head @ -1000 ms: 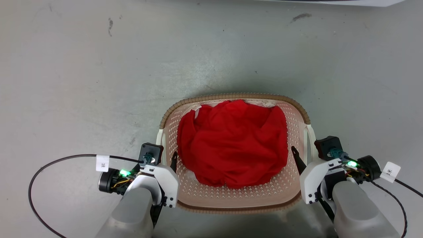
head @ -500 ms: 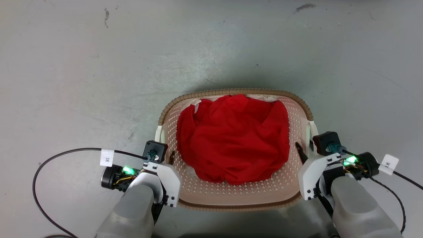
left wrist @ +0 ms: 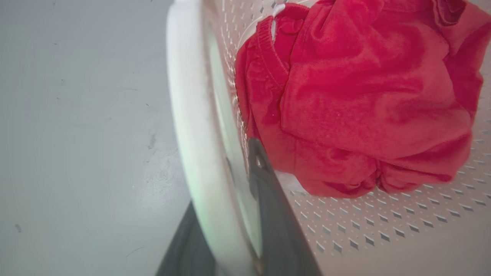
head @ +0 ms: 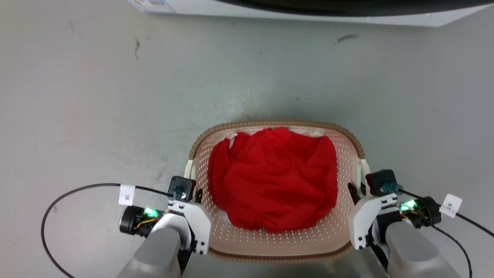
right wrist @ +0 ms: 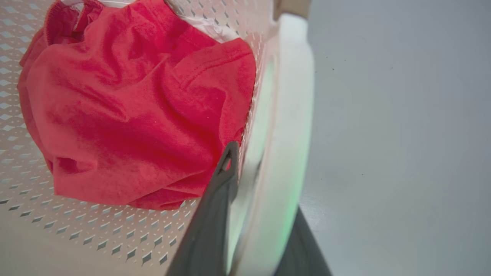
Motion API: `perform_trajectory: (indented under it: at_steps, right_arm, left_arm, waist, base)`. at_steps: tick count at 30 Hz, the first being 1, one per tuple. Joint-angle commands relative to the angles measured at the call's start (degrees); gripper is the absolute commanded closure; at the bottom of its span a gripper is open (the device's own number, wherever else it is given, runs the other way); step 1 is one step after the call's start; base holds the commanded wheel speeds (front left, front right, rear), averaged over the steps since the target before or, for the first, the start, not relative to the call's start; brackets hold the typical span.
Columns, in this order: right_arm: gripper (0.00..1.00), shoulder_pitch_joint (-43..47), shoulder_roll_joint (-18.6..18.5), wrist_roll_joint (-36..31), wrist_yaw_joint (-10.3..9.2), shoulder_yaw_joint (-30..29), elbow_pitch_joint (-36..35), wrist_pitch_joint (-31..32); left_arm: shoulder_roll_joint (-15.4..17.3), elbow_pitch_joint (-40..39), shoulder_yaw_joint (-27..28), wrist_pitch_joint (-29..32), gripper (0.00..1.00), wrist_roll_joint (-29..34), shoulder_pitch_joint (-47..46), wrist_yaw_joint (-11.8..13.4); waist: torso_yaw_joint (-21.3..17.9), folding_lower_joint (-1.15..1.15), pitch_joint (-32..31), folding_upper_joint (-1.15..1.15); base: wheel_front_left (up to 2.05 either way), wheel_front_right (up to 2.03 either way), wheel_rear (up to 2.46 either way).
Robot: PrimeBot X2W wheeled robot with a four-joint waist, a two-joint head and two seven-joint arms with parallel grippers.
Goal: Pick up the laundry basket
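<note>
From the head: laundry basket holding red cloth over grey floor, flanked by left gripper and right gripper. From the wrists: clamped on left handle and right handle, jaws astride the basket wall.

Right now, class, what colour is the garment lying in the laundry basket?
Red: the garment in the laundry basket shows best in the head view.

Left cable tag & right cable tag carry tiny marks, too small to read.
</note>
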Motion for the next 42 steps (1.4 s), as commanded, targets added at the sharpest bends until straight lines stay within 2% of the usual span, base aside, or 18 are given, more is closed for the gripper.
perform_trajectory:
  at_steps: [1, 12, 28, 42]
  right_arm:
    - [1.0, 1.05, -0.08, 0.35, -0.02, 0.74, 0.48, -0.08]
    - [1.0, 5.01, -0.12, 6.51, -0.02, 6.1, 2.1, 3.09]
    - [1.0, 15.34, -0.05, 16.35, 0.01, 18.37, 1.51, 10.58]
    - [1.0, 18.26, 0.0, 21.38, 0.12, 27.01, 1.23, 15.58]
  left_arm:
    - [0.22, 0.16, -0.45, -0.33, 1.0, -0.26, 0.91, 0.12]
    - [0.22, 0.74, -2.54, 2.18, 1.0, -2.96, 5.65, -0.38]
    - [0.18, 0.87, -5.18, 7.73, 1.0, -5.37, 17.67, -1.44]
    - [1.31, 0.76, -6.62, 12.02, 1.0, -6.17, 19.33, -2.9]
  waist:
    - [0.0, 0.0, -2.43, 0.0]
    - [-0.34, 0.0, -14.06, 0.0]
    - [-1.19, 0.0, -32.61, 0.0]
    - [-3.07, 0.0, -42.73, 0.0]
  base:
    - [0.0, 0.0, 0.0]
    - [0.0, 0.0, 0.0]
    - [0.0, 0.0, 0.0]
    - [0.0, 0.0, 0.0]
